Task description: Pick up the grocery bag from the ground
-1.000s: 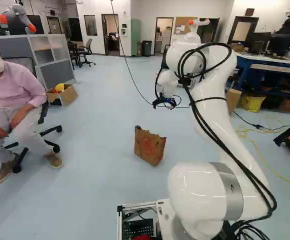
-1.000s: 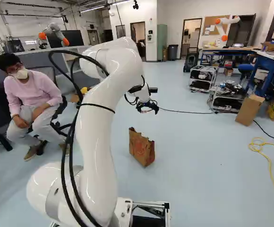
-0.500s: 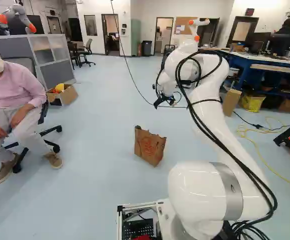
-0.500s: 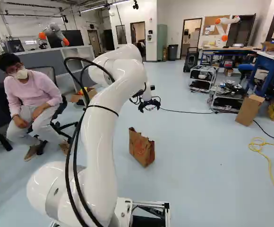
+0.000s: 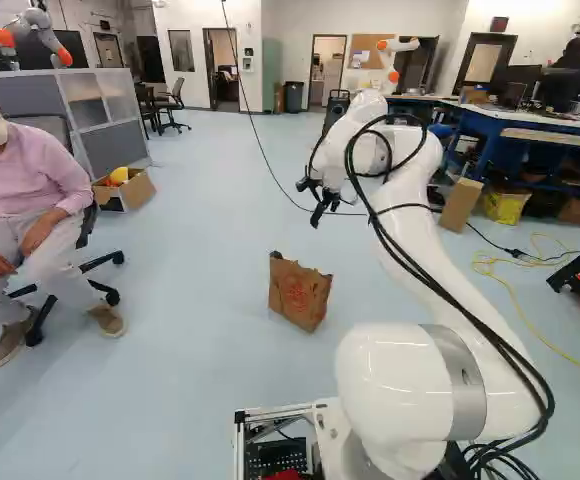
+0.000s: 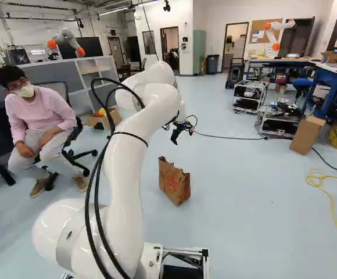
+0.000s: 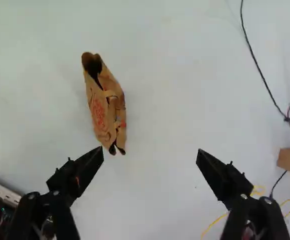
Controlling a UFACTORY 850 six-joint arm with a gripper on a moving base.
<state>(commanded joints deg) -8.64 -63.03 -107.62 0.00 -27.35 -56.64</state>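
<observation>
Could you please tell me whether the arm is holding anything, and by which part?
Nothing is held: the jaws stand wide apart with only air between them, and the grocery bag rests on the floor.

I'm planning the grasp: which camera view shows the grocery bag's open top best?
The wrist view: it looks down into the dark opening of the bag. The left base view shows the red-marked side and ragged rim; the right base view shows these too. Neither shows much inside.
</observation>
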